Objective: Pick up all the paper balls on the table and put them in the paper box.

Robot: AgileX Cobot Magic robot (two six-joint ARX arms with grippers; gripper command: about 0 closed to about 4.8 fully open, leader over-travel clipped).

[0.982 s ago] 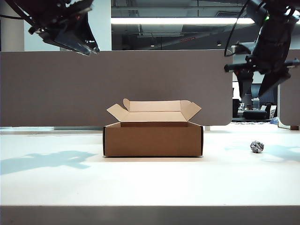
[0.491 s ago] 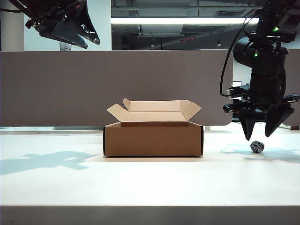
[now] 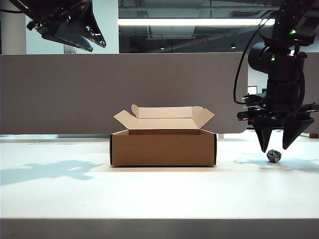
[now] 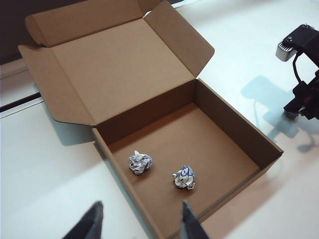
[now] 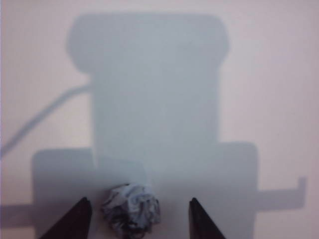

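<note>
On the right of the exterior view, right hand (image 3: 279, 148) pointing steeply down, fingers spread, tips just above the last small crumpled white paper ball (image 3: 273, 156) lying on the plain white bench (image 3: 159, 194), well apart from the shallow brown cardboard box (image 3: 163, 147). High at upper left, left hand (image 3: 88, 37) parked, far from that ball.

From the left wrist, left hand (image 4: 141, 225) spread and empty above the box (image 4: 234, 127); two wads (image 4: 140, 163) (image 4: 184, 178) inside already.

From the right wrist, right hand (image 5: 138, 216) straddling the ball (image 5: 131, 207), which sits between the fingertips, nearer one finger.

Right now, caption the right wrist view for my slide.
Open right gripper straddling the last paper ball on the table.
</note>
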